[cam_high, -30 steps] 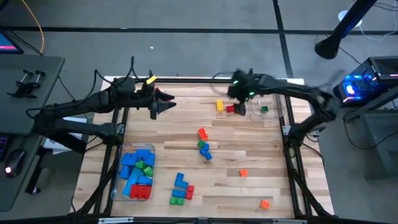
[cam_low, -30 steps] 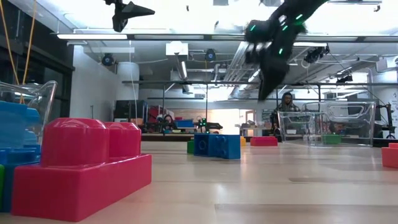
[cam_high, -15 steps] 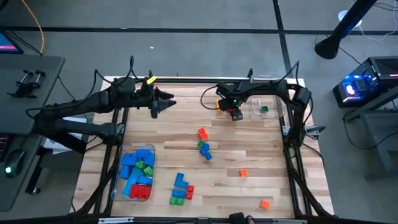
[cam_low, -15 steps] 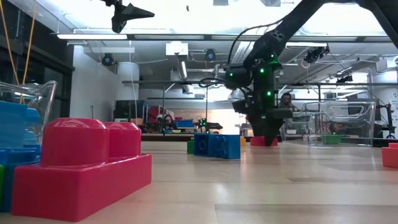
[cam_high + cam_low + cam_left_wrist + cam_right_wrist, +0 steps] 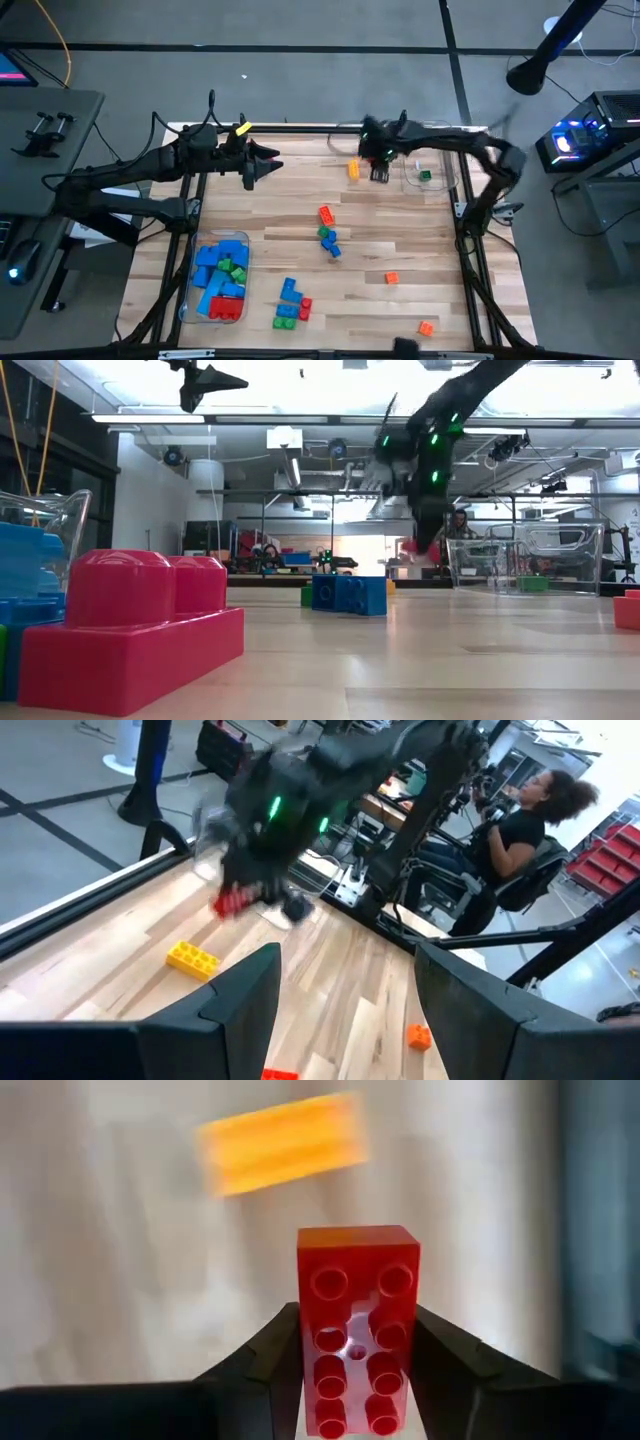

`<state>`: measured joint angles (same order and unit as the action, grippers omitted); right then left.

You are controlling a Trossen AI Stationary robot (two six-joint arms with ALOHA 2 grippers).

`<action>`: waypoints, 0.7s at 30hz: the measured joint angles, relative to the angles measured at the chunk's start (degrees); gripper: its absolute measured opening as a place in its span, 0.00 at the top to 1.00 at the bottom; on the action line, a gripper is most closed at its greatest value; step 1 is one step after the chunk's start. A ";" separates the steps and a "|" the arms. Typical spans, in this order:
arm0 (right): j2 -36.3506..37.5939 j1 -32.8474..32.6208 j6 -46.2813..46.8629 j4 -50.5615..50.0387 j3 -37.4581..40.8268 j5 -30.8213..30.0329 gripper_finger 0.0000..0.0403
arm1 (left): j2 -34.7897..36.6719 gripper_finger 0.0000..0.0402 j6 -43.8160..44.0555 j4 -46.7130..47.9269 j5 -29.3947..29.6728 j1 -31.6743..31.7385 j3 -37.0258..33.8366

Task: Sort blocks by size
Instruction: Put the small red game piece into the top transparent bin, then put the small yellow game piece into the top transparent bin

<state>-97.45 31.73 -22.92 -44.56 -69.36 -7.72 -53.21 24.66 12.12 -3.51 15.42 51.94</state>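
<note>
While the right gripper [image 5: 349,1380] fingers clamp a red brick [image 5: 354,1330] above the bench [image 5: 400,230], fast motion, seemingly, could shake it loose; left gripper [image 5: 270,160] idle, fingers apart.

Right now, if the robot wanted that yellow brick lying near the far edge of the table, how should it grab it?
The yellow brick lies flat with bare wood around it. Probably best to come straight down from above and pinch its two long flat sides across the narrow width. That is how the right gripper holds the red brick, one finger on each long side. The left gripper hangs open further left.
</note>
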 joint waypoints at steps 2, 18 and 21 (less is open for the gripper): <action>4.87 2.12 3.63 -0.13 0.00 -5.04 0.66 | 0.00 0.46 -0.46 -0.02 0.00 0.00 0.00; 14.01 24.37 40.52 -18.44 0.81 -0.74 0.37 | 0.00 0.46 0.27 0.04 0.09 0.02 0.00; 14.29 24.10 41.59 -17.06 0.74 1.69 0.32 | 0.00 0.46 0.25 0.09 0.11 0.02 0.00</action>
<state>-83.16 55.83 18.67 -61.61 -68.62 -6.03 -53.21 24.91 12.21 -3.40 15.44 51.94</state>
